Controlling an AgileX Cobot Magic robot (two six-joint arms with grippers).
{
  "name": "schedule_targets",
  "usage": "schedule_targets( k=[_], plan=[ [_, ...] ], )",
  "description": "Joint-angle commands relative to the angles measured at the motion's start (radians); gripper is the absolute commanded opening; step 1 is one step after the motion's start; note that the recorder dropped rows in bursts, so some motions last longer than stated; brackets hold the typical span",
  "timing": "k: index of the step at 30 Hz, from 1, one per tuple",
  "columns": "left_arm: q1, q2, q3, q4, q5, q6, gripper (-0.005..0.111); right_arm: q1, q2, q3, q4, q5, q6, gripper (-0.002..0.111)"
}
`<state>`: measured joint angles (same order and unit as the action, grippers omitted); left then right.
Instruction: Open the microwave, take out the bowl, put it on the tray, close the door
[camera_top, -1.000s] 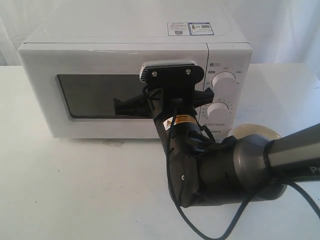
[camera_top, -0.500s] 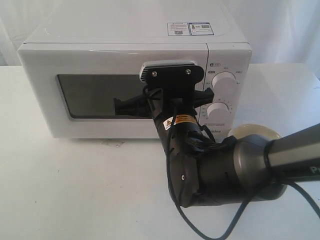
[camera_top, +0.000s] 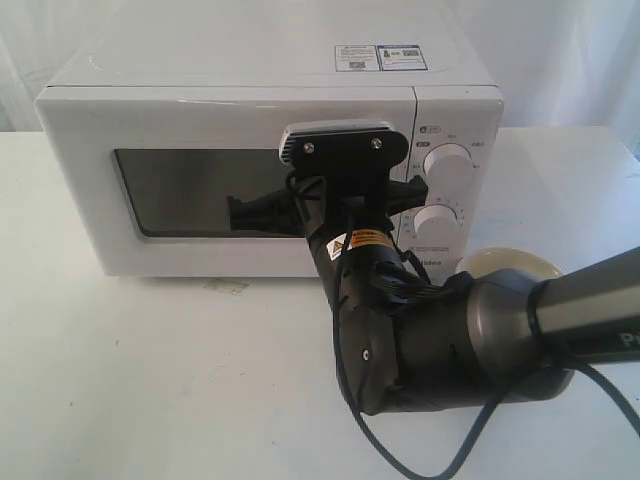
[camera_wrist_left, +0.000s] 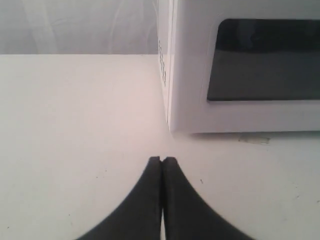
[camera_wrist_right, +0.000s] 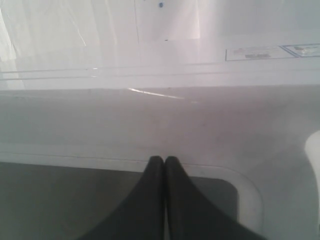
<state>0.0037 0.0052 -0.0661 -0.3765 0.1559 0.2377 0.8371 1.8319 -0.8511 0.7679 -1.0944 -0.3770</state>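
Note:
The white microwave (camera_top: 250, 60) stands at the back of the table with its door (camera_top: 80, 190) shut and the dark window (camera_top: 180, 190) showing. My right gripper (camera_wrist_right: 164, 159) is shut and empty, its tips against the door at the window's upper edge. In the exterior view its fingertips are hidden behind the wrist. A round cream rim (camera_top: 505, 262), apparently the tray, peeks out behind the right arm beside the microwave. My left gripper (camera_wrist_left: 162, 159) is shut and empty, well above the table off the microwave's left front corner (camera_wrist_left: 172, 100).
The right arm's bulky dark forearm (camera_top: 450, 345) and its cable cross the table in front of the dial panel (camera_top: 447, 165). A small scrap of tape (camera_top: 228, 287) lies on the white table (camera_top: 150, 380) under the door. A white curtain hangs behind.

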Motion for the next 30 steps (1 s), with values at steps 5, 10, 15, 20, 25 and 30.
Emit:
schedule_targets(
  k=[5,10,15,20,25,30],
  plan=[
    [0.008,-0.005,0.066,-0.006,-0.016,0.061,0.0,0.002,-0.008,0.004,0.0,-0.001,-0.003,0.0],
    [0.008,-0.005,0.066,-0.005,0.077,0.073,0.0,0.002,-0.008,0.004,0.0,-0.001,-0.003,0.0],
    [0.008,-0.005,0.066,-0.005,0.079,-0.072,0.0,0.002,-0.008,0.004,0.0,-0.001,-0.003,0.0],
    [0.008,-0.005,0.066,0.021,0.079,-0.144,0.0,0.002,-0.008,0.004,0.0,-0.001,-0.003,0.0],
    [0.023,-0.005,0.066,0.207,0.081,-0.293,0.0,0.002,-0.008,0.004,0.0,-0.001,-0.003,0.0],
    [0.023,-0.005,0.066,0.295,0.081,-0.232,0.0,0.002,-0.008,0.004,0.0,-0.001,-0.003,0.0]
  ],
)
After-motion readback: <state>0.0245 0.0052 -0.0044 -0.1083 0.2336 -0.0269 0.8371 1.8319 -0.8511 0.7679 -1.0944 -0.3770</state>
